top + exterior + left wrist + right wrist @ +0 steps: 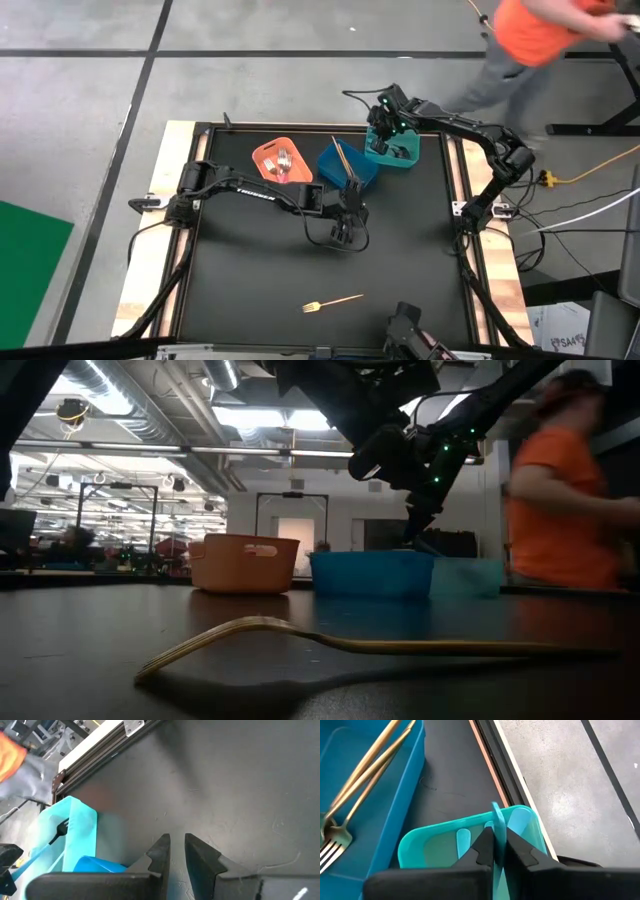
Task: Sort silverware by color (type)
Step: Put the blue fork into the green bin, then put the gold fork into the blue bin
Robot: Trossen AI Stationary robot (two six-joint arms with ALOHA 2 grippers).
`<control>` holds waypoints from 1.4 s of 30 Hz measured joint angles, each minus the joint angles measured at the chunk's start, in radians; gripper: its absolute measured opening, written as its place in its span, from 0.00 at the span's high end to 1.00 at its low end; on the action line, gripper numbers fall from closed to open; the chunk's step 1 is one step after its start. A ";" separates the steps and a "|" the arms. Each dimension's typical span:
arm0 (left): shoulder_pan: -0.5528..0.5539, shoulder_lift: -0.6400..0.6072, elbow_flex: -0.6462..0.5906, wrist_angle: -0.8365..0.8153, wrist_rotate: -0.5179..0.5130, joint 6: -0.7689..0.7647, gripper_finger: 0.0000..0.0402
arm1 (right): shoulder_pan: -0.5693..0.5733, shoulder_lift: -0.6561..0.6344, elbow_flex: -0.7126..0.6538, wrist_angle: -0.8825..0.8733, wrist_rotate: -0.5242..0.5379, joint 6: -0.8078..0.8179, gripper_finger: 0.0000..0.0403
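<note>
1 gold fork on the dark table, 3 bins behind it

The gold fork (360, 645) lies across the foreground, tines left and arched off the table (90, 620). Beyond stand an orange bin (244, 563), a blue bin (371, 573) and a teal bin (466, 576). A dark arm (405, 455) hangs above them; a person in orange (560, 510) stands right.

Three bins are sitting in a row along the far edge of the table (250, 270): the left bin (282, 161) is holding silverware, the middle bin (349, 164) is holding three long pieces (365, 762), and the right bin (392, 148) is lying under the right gripper (383, 128). A lone fork (333, 301) is lying near the front edge.
</note>
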 joint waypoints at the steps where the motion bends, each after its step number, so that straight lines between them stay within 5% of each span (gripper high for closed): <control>1: 0.000 0.000 0.000 0.000 0.000 0.000 0.87 | 0.000 0.000 0.000 0.000 0.000 0.000 0.94; 10: 0.000 0.000 0.000 0.000 0.000 0.000 0.87 | 0.000 0.000 0.000 0.000 0.000 0.000 0.84; 32: -0.001 0.000 0.000 -0.001 0.016 -0.113 0.87 | 0.000 0.001 0.000 0.000 0.000 0.000 0.85; 42: -0.002 0.000 0.001 -0.009 0.036 -0.482 0.87 | 0.000 0.001 0.000 -0.001 0.000 0.000 0.85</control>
